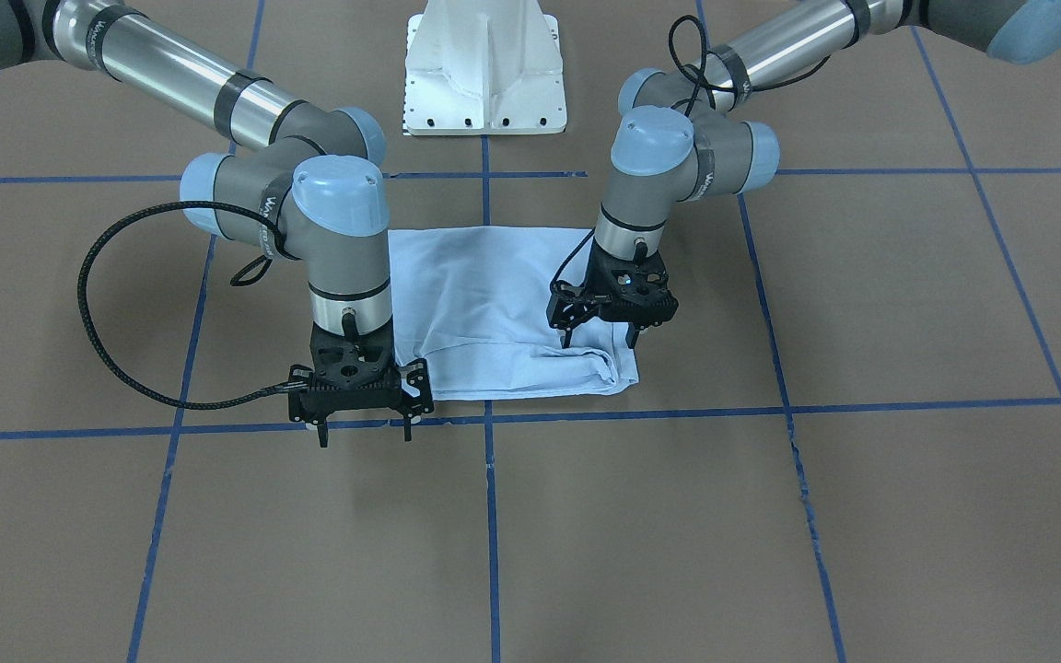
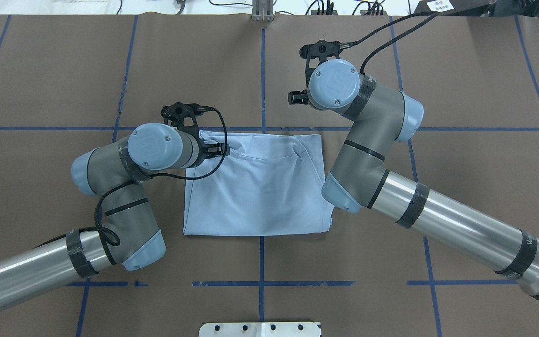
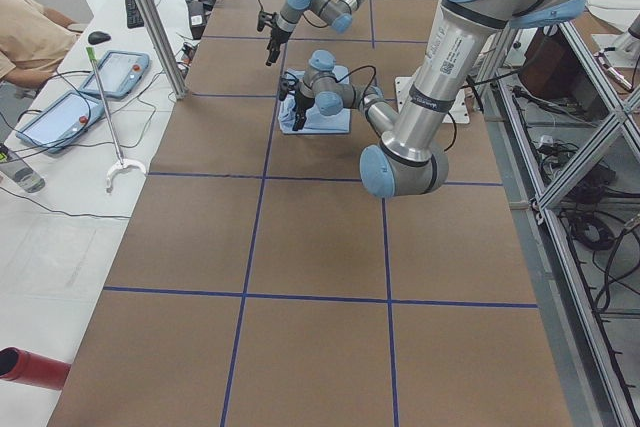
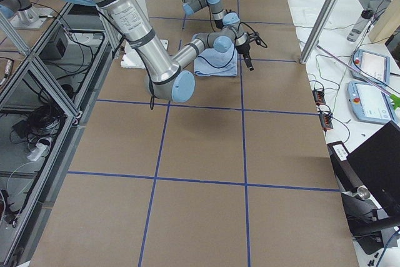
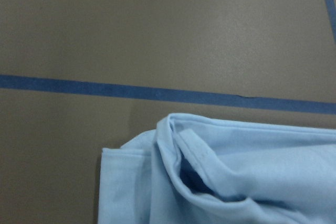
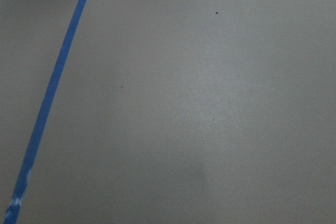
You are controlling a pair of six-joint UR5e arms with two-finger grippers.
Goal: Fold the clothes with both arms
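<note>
The light blue T-shirt (image 1: 494, 304) (image 2: 251, 196) lies folded into a rough rectangle on the brown table, with a bunched fold along its edge away from the robot. My left gripper (image 1: 600, 339) hovers open just over that bunched edge, nothing between its fingers. The left wrist view shows the shirt's (image 5: 236, 177) rumpled corner beside a blue tape line. My right gripper (image 1: 363, 435) hangs open and empty, raised off the table beside the shirt's other far corner. The right wrist view shows only bare table and tape. The print and tag are hidden.
Blue tape lines (image 1: 490, 516) grid the brown table. The white pedestal base (image 1: 484, 74) stands on the robot's side of the shirt. Side benches hold tablets (image 3: 120, 72), cables and a red cylinder (image 3: 30, 367); a person's sleeve (image 3: 25, 32) shows at the far edge.
</note>
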